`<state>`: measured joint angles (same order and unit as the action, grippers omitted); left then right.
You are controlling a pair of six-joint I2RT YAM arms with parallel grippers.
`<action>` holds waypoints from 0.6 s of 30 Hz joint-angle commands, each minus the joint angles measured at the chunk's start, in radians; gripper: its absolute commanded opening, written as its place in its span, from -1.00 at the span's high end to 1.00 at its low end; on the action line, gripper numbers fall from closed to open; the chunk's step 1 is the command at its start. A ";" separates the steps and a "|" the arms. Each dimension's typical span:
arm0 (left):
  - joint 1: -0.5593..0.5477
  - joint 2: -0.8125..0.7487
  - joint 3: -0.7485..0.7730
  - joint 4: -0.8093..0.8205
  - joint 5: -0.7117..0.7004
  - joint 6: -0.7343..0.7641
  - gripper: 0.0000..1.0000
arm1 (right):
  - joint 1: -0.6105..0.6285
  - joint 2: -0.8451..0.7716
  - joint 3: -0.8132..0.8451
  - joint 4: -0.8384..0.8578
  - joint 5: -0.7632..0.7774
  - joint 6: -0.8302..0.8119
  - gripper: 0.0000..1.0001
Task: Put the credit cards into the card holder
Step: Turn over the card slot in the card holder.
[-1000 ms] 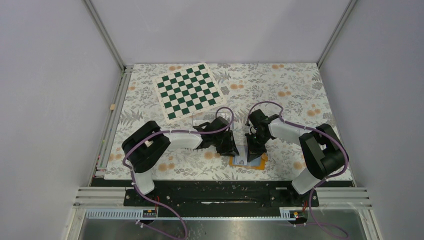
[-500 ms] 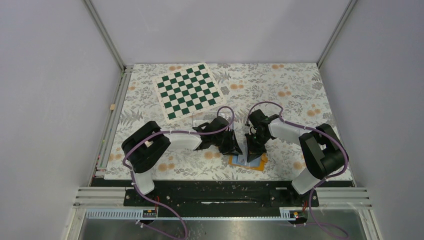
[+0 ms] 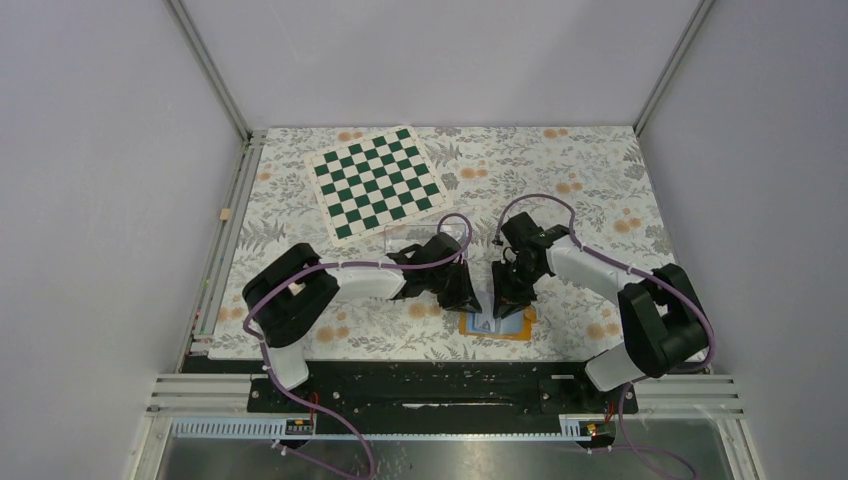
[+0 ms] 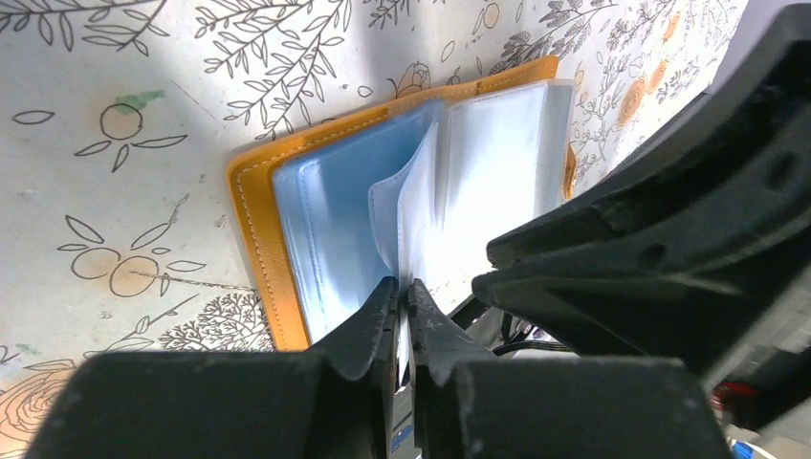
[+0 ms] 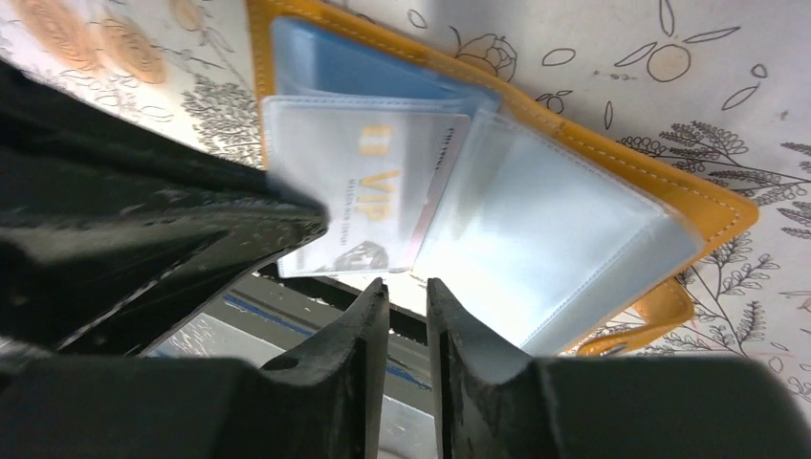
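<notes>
The orange card holder (image 3: 497,324) lies open near the table's front edge, light blue inside, with clear sleeves fanned up. My left gripper (image 3: 467,295) is over its left side. In the left wrist view it (image 4: 402,285) is shut on the edge of a clear sleeve (image 4: 421,220) of the holder (image 4: 256,220). My right gripper (image 3: 506,298) hovers over the holder. In the right wrist view it (image 5: 406,285) is narrowly open and empty, just off the holder (image 5: 622,158). A white card marked VIP (image 5: 368,186) sits in a sleeve there.
A green and white chessboard (image 3: 377,181) lies at the back left. A clear plastic box (image 3: 425,236) stands behind the left arm's wrist. A small tan block (image 3: 226,214) lies by the left rail. The black front rail (image 3: 440,385) is just below the holder.
The right arm's elbow has swung out to the right and nearer. Both grippers stay over the card holder, which now lies squarer to the table edge.
</notes>
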<state>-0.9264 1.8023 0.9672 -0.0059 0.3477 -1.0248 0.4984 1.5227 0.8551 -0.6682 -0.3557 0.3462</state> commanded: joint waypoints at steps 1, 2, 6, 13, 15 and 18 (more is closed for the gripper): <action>-0.005 -0.023 0.036 0.044 0.013 -0.002 0.87 | 0.009 -0.062 0.051 -0.063 0.026 -0.016 0.40; -0.005 -0.023 0.037 0.050 0.017 -0.004 0.88 | 0.009 -0.066 0.053 -0.067 0.028 -0.019 0.38; -0.005 -0.016 0.072 -0.004 0.011 0.007 0.88 | 0.008 -0.102 0.058 -0.079 0.046 -0.019 0.34; -0.005 -0.036 0.196 -0.304 -0.118 0.082 0.89 | -0.017 -0.197 0.088 -0.122 0.105 -0.016 0.30; -0.008 -0.026 0.252 -0.389 -0.144 0.109 0.89 | -0.038 -0.219 0.094 -0.129 0.101 -0.014 0.30; -0.015 0.004 0.317 -0.488 -0.169 0.142 0.88 | -0.070 -0.235 0.094 -0.131 0.084 -0.014 0.30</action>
<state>-0.9283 1.8023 1.1805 -0.3325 0.2493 -0.9470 0.4652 1.3224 0.9150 -0.7612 -0.2859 0.3397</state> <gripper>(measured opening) 0.061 0.348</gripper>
